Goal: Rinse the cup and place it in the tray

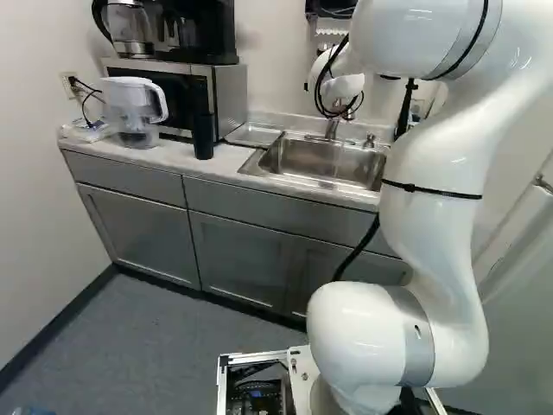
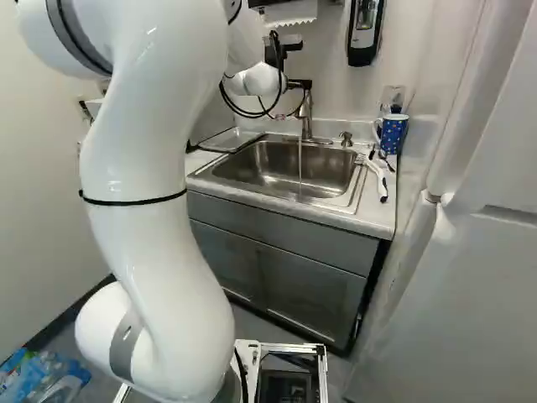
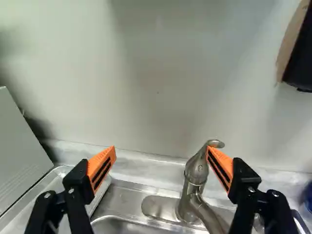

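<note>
Wrist view: my black, orange-padded claw (image 3: 161, 149) stands spread near the silver metal tap (image 3: 187, 195), likely for its curved lever (image 3: 214, 144); thin, clear water (image 2: 299, 164) runs.

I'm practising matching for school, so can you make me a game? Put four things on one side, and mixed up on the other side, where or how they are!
1. cup
2. coffee maker
3. tap
4. pincer

A. on top of the microwave
B. wide open
C. dark, on the counter
D. running water into the sink

1-C, 2-A, 3-D, 4-B
</note>
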You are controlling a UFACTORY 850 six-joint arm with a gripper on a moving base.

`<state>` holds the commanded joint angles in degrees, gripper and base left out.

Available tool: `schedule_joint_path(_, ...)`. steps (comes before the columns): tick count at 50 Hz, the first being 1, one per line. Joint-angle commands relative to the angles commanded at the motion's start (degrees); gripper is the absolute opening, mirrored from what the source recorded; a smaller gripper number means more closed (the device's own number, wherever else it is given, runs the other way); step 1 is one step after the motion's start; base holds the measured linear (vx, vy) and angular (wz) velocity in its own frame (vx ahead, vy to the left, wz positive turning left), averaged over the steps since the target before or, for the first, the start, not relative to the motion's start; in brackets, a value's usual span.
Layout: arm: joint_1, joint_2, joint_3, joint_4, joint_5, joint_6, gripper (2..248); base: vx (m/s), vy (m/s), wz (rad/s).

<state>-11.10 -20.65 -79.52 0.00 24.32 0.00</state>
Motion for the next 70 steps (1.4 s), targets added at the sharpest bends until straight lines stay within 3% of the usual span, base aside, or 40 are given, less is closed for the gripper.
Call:
schedule_joint_path(24, 0.1, -0.8, -0.9, 0.0, 0.1, 0.0, 247, 0.0, 0.0, 0.0)
schedule_joint_path(56, 3.4, 6.2, 7.2, 0.0, 0.0, 0.0, 247, 0.0, 0.0, 0.0)
schedule_joint_path(70, 4.6, 10.0, 11.3, 0.0, -2.3, 0.0, 247, 0.0, 0.0, 0.0)
